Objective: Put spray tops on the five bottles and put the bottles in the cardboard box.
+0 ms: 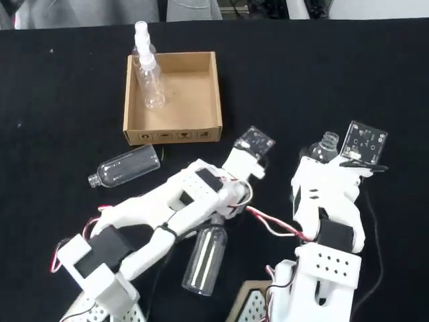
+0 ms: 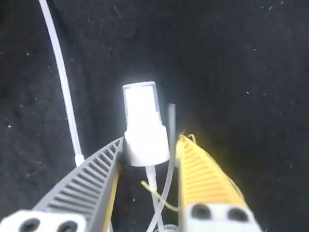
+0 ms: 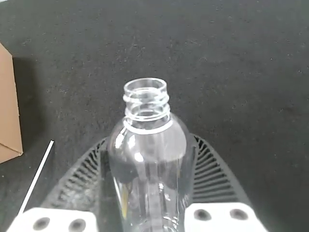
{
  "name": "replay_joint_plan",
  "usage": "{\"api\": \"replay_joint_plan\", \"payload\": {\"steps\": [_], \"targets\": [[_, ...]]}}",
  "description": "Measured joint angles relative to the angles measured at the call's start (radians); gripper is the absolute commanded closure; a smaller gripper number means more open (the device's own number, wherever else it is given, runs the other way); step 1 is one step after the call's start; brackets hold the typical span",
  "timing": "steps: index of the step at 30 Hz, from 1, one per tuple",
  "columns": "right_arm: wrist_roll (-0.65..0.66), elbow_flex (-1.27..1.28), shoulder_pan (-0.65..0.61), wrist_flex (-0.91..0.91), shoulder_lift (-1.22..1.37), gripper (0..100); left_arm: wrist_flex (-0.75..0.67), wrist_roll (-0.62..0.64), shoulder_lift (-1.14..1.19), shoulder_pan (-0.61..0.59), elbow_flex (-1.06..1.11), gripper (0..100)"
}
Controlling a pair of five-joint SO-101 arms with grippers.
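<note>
A black table (image 1: 322,74) is seen from above, with two white robot arms rising from its near edge. Closest to the arm bases, a clear near bottle (image 1: 204,258) with no top lies on its side, its neck end tucked under the left arm. That arm stretches diagonally toward the middle of the table. In its wrist view the left gripper (image 2: 149,141) pinches a white spray top (image 2: 145,128) between a grey finger (image 2: 91,176) and a yellow finger (image 2: 200,174), and the top's thin dip tube runs back between them. A loose tube (image 2: 60,82), thin and white, lies on the table beside it. To the right, the right gripper (image 3: 149,142) is clamped around the body of a clear held bottle (image 3: 147,145), whose threaded neck is open and points away from the wrist. Farther back on the left, a side bottle (image 1: 126,166), also without a top, lies flat near the box's front left corner. Beyond it sits the open cardboard box (image 1: 173,135). Inside, along its left side, are two capped bottles (image 1: 153,87) fitted with white spray tops. The farther one's top reaches past the box's back wall.
</note>
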Motion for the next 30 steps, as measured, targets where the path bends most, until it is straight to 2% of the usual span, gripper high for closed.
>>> {"api": "replay_joint_plan", "payload": {"steps": [5,15,20,30], "targets": [[0.0,0.0,0.0,0.0,0.0,91.1,0.0,0.0,0.0,0.006,-0.005,97],[0.0,0.0,0.0,0.0,0.0,91.1,0.003,0.002,0.0,0.006,-0.006,97],[0.0,0.0,0.0,0.0,0.0,91.0,0.104,0.0,0.002,0.002,-0.064,97],[0.0,0.0,0.0,0.0,0.0,91.0,0.265,0.002,0.002,-0.109,-0.17,97]]}}
